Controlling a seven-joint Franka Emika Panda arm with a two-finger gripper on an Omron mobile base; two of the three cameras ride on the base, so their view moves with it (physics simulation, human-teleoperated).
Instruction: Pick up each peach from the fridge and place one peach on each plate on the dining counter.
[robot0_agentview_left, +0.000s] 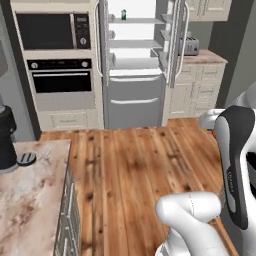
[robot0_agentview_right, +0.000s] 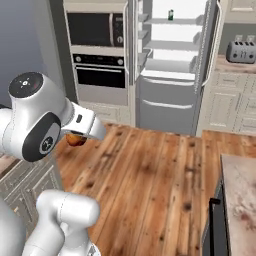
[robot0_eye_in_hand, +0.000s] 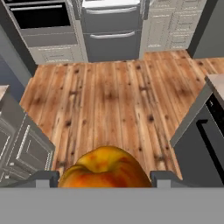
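A round orange-red peach (robot0_eye_in_hand: 105, 169) with a yellow blush sits between the two dark fingers (robot0_eye_in_hand: 43, 178) of my gripper (robot0_eye_in_hand: 105, 177), which is shut on it. In the right base view the same peach (robot0_agentview_right: 76, 140) peeks out under my forearm, over the wood floor. The grey steel fridge (robot0_agentview_left: 135, 95) stands far ahead with both upper doors open. Its white shelves (robot0_agentview_right: 170, 45) hold a small green bottle (robot0_agentview_right: 170, 15) on the top one. The plates are out of view. A beige marble counter (robot0_agentview_left: 35, 200) lies at my left; I cannot tell whether it is the dining counter.
A dark appliance (robot0_agentview_left: 6, 140) stands on the left counter. Another marble counter (robot0_agentview_right: 242, 200) with a dark front and black handle (robot0_eye_in_hand: 212, 144) is on my right. A black wall oven (robot0_agentview_left: 60, 80) stands left of the fridge, a toaster (robot0_agentview_right: 240, 51) to its right. Wood floor (robot0_eye_in_hand: 113, 100) lies between.
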